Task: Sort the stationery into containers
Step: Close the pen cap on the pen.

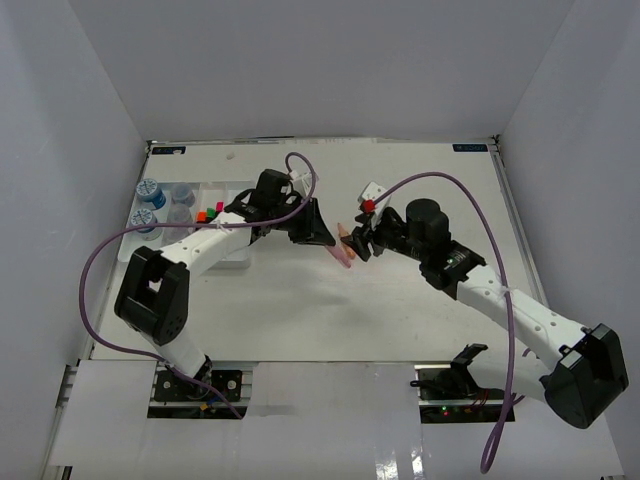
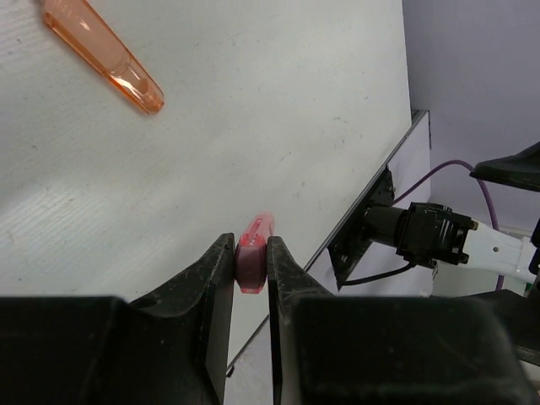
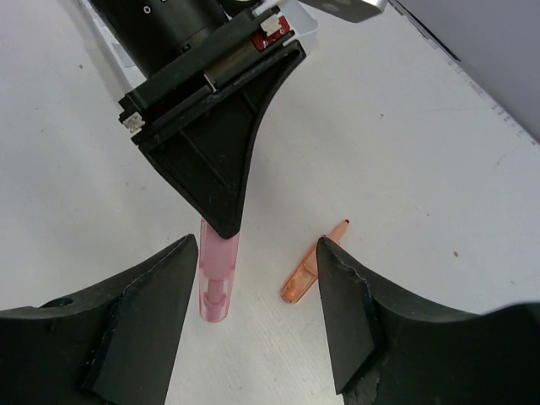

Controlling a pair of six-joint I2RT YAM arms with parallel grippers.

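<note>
My left gripper (image 2: pixel 251 246) is shut on a pastel pink marker (image 2: pixel 254 257), held well above the table at mid-table (image 1: pixel 347 256). The marker's free end points at my right gripper (image 3: pixel 257 253), which is open with its jaws on either side of that end (image 3: pixel 215 283), not touching it. A pastel orange marker (image 3: pixel 308 272) lies on the table beside the right gripper's fingertip; it also shows in the left wrist view (image 2: pixel 105 55). The white divided tray (image 1: pixel 238 262) stands at the left.
In the tray are blue-lidded jars (image 1: pixel 150 191), clear grey jars (image 1: pixel 182 194) and capped highlighters (image 1: pixel 206 213). The two grippers (image 1: pixel 333 243) (image 1: pixel 356 245) are close together at mid-table. White enclosure walls ring the table.
</note>
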